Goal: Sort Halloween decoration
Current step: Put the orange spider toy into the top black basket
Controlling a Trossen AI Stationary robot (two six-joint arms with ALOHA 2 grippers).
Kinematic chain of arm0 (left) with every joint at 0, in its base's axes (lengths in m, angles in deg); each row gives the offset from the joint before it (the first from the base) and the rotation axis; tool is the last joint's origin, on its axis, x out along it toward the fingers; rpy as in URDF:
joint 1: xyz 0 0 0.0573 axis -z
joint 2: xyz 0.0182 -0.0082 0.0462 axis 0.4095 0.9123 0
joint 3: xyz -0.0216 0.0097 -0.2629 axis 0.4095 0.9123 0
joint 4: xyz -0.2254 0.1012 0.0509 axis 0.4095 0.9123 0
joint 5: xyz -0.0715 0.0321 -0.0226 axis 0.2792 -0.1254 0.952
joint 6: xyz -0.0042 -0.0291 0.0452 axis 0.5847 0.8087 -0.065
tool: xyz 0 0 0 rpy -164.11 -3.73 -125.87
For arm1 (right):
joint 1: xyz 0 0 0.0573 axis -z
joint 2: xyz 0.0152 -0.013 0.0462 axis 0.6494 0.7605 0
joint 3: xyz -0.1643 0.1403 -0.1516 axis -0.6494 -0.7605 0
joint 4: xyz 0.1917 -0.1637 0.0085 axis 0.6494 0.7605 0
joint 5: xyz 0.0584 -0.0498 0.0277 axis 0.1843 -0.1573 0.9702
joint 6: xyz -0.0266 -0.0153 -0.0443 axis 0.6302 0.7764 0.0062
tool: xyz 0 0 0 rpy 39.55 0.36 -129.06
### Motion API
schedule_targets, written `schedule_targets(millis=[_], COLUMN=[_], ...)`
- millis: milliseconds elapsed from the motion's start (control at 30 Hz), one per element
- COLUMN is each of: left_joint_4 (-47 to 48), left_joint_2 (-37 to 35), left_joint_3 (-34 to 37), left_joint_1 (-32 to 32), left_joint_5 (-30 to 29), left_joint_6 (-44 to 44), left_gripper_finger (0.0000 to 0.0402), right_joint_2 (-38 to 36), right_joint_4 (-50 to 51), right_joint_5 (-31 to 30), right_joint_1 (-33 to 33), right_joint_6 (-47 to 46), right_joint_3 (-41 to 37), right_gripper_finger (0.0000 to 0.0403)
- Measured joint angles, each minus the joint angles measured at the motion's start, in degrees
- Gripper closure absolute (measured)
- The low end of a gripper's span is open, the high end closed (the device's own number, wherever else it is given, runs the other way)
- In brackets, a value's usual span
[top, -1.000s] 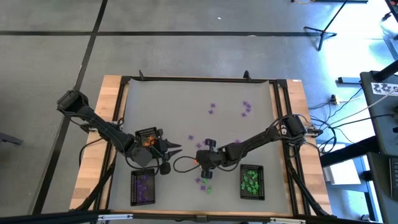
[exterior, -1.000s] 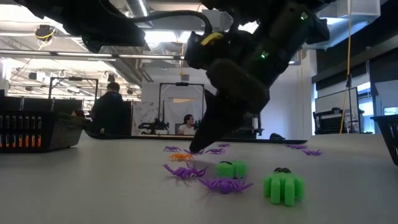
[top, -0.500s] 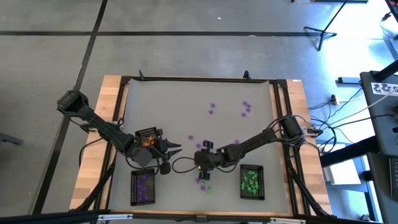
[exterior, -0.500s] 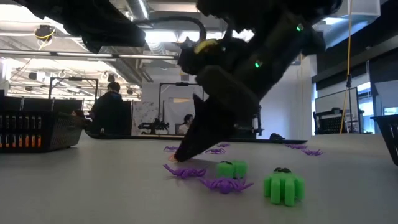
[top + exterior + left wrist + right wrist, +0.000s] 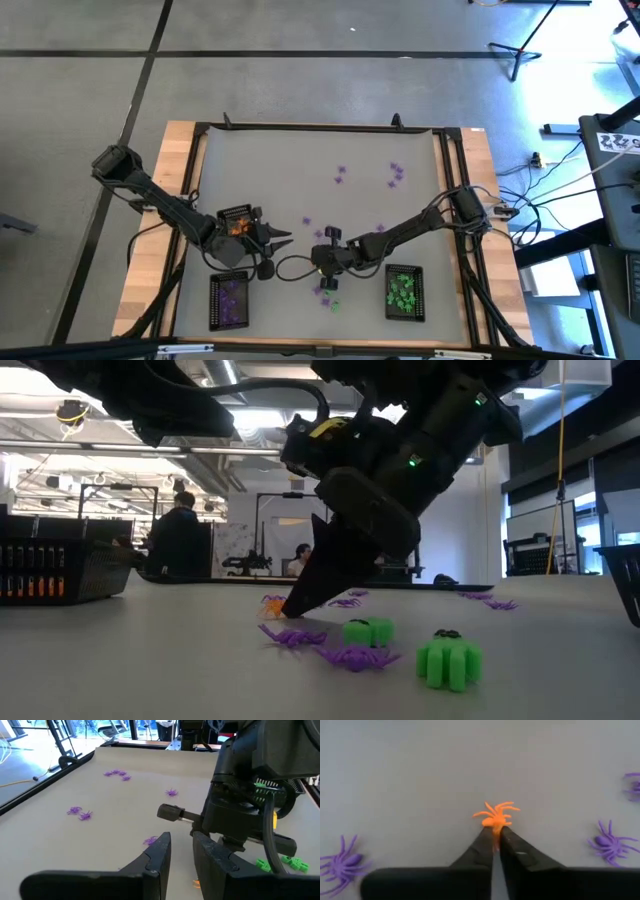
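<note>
Right hand (image 5: 496, 842) pinches one orange spider (image 5: 496, 816); three purple spiders (image 5: 608, 842) nearby.

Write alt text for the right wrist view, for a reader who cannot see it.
The right gripper is shut on a small orange spider, pinching it between its two dark fingertips on the grey table. Three purple spiders lie loose around it: one on one side, two on the other.
</note>
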Motion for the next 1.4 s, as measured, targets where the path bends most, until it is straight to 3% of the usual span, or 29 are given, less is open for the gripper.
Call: schedule_targets(millis=[67, 200, 333, 567, 733, 1167, 1400], left_joint_4=[0.3, 3.5, 8.9, 22.0, 25.2, 26.4, 26.2], left_joint_2=[0.0, -1.4, -6.6, -20.7, -26.9, -29.2, -32.5], left_joint_3=[0.0, 0.0, 0.0, 0.0, 0.0, 0.0, 0.0], left_joint_1=[0.0, 0.5, 1.9, 7.9, 10.5, 10.6, 10.6], left_joint_5=[0.1, 0.2, -0.9, -10.4, -15.7, 0.3, -5.1], left_joint_6=[-0.1, -1.5, -0.3, 7.7, 7.9, 7.7, 7.5], left_gripper_finger=[0.0327, 0.0327, 0.0327, 0.0327, 0.0327, 0.0327, 0.0327], right_joint_2=[0.1, 0.3, 0.3, 0.3, 0.3, 2.0, 5.8], right_joint_4=[0.3, 0.5, 0.4, -3.8, -12.4, -15.6, -25.2], right_joint_5=[-0.1, -0.2, -1.0, -3.0, -1.4, 0.1, 8.7], right_joint_1=[0.0, 0.1, 0.1, 0.5, 1.4, 6.2, 8.5], right_joint_6=[0.3, 1.4, 1.8, 7.0, 12.6, 16.7, 16.6], right_joint_3=[0.5, 1.7, 2.8, 7.4, 11.8, 17.8, 18.9], right_gripper_finger=[0.0395, 0.0388, 0.0395, 0.0392, 0.0396, 0.0399, 0.04])
